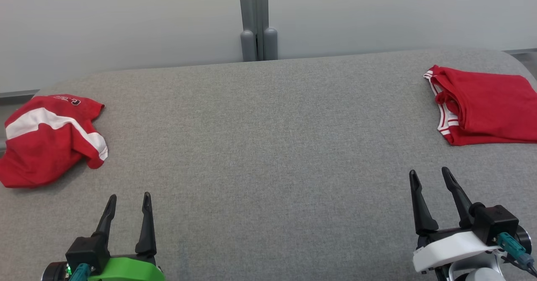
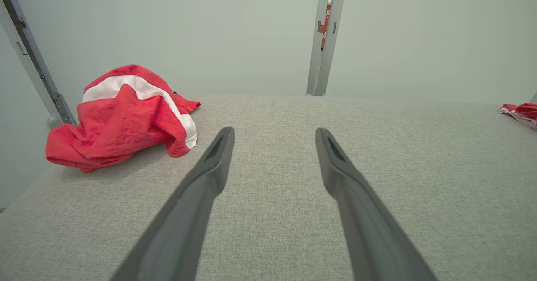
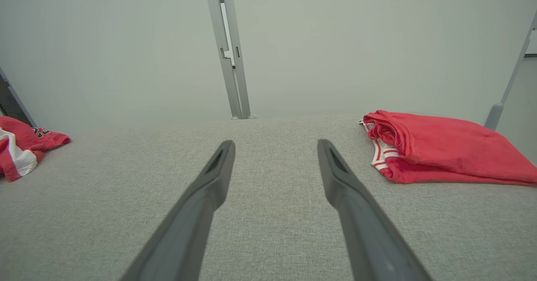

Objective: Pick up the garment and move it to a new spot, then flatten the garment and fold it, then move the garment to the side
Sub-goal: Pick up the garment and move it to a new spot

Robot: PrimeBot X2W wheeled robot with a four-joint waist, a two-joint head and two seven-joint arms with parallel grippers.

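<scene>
We see our left gripper and right gripper both spread wide, holding nothing, over the grey fabric table, with the crumpled red-and-white garment at its left edge and a folded red garment at its right.

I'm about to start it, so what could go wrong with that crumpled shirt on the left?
The shirt sits near the left edge of the table; a poor grasp could drag it off. It is bunched, so the open left end effector may pinch several layers, hindering flattening. The folded garment on the right is also red and could be taken by mistake.
</scene>
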